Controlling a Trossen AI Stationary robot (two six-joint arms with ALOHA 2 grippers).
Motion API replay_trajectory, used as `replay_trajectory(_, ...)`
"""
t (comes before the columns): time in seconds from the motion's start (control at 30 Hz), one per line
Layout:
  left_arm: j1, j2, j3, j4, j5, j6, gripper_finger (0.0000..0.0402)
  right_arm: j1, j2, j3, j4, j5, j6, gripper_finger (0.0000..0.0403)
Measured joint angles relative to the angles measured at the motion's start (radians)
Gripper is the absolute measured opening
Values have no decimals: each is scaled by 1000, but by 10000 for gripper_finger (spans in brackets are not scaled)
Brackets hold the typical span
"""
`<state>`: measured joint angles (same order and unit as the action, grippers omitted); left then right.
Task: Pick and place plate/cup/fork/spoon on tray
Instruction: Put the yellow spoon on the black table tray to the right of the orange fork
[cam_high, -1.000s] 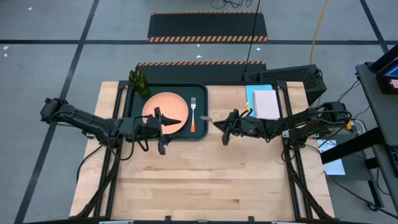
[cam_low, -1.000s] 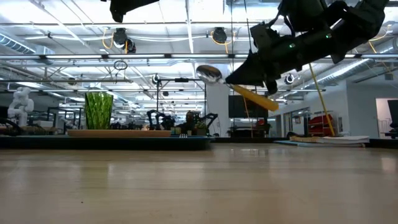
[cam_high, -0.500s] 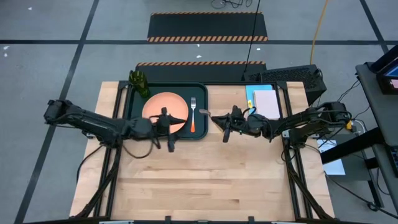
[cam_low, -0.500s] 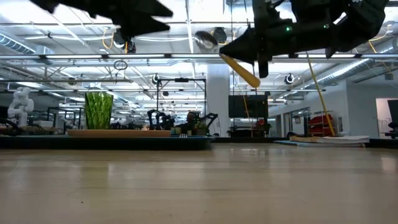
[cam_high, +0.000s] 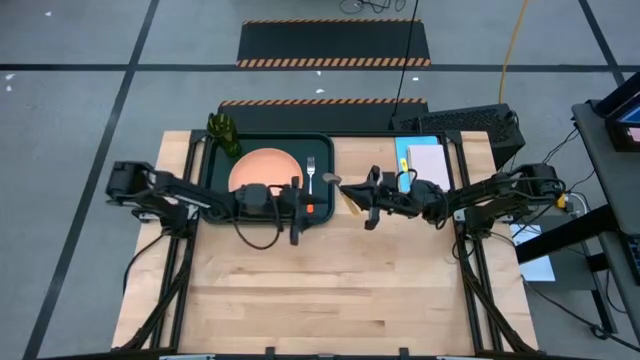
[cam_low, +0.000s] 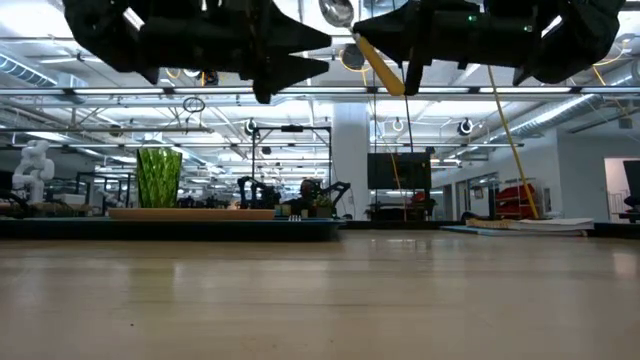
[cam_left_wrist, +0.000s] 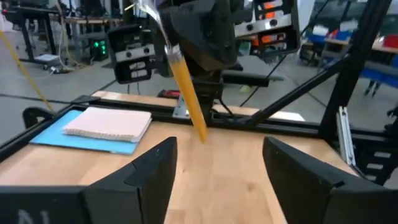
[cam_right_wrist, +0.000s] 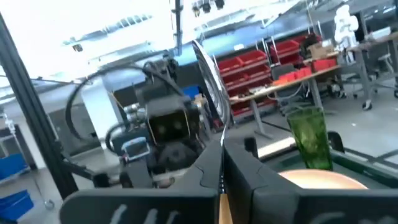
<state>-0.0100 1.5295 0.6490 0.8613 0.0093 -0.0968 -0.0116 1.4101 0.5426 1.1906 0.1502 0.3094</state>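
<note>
The right gripper (cam_high: 352, 197) is clamped on the spoon (cam_low: 362, 45), held in the air at centre frame, just right of the tray (cam_high: 215, 160). The left gripper (cam_high: 296, 198) – fingers apart, empty – hangs over the tray's lower right, beside the fork (cam_high: 311, 172) and plate (cam_high: 262, 165); the cup (cam_high: 224, 133) stands at the tray's upper left.

In the high view the tray (cam_high: 322, 150) sits in the upper middle of the frame on the table (cam_high: 330, 290). On it, the plate (cam_high: 262, 166) lies centre, the cup (cam_high: 224, 133) at its upper left corner, the fork (cam_high: 311, 180) right of the plate. The notepad (cam_high: 428, 166) lies right of the tray. Between them the spoon (cam_high: 341, 190) is above the table in the right gripper (cam_high: 362, 202). The left gripper (cam_high: 296, 209) is over the tray's lower right part.
</note>
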Motion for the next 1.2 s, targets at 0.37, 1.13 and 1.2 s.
replay_trajectory(0.37, 29, 209, 33, 281, 21, -74, 311, 7, 0, 0, 53, -25, -15, 0)
replay_trajectory(1.13, 39, 384, 249, 309, 148, -110, 113, 7, 0, 0, 71, -50, -34, 0)
replay_trajectory(1.2, 50, 384, 242, 307, 152, -140, 69, 7, 0, 0, 70, -50, -34, 0)
